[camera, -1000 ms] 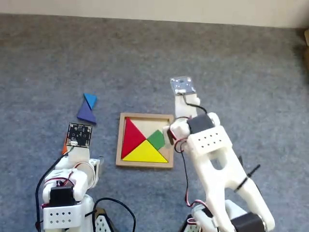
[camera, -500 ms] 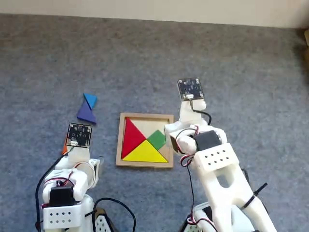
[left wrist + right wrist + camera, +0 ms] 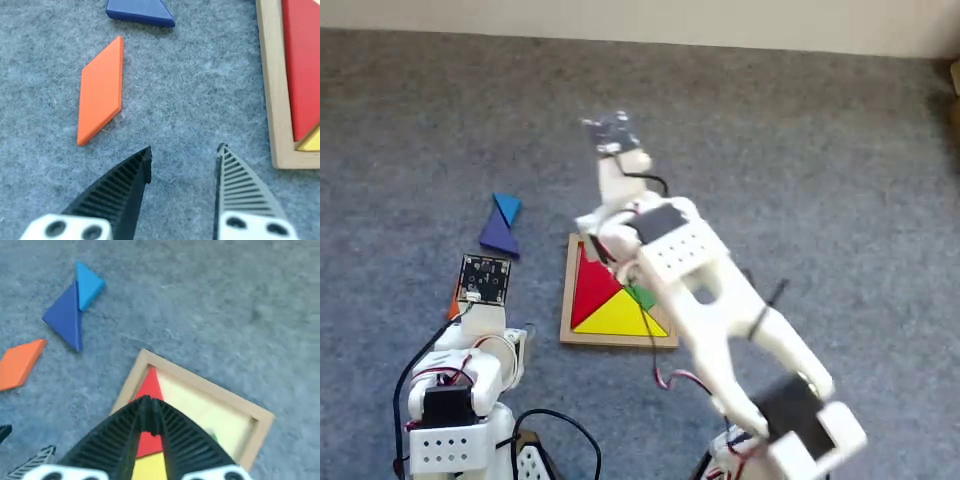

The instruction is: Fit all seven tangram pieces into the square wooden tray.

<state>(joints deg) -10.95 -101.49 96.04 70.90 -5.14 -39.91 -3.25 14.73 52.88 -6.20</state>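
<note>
Three pieces are seated in the square wooden tray [image 3: 566, 300]. The orange parallelogram [image 3: 100, 90] and the dark blue triangle [image 3: 498, 238] are left of it. The right gripper [image 3: 150, 401], pressed together, is held above the tray. The left gripper [image 3: 182, 150] is spread beside the orange piece, which should probably be grasped next.

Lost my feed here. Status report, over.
Left hand open, empty, beside orange parallelogram. Right hand shut above square wooden tray. Red triangle, yellow triangle, green piece seated; dark blue triangle, light blue triangle loose.
</note>
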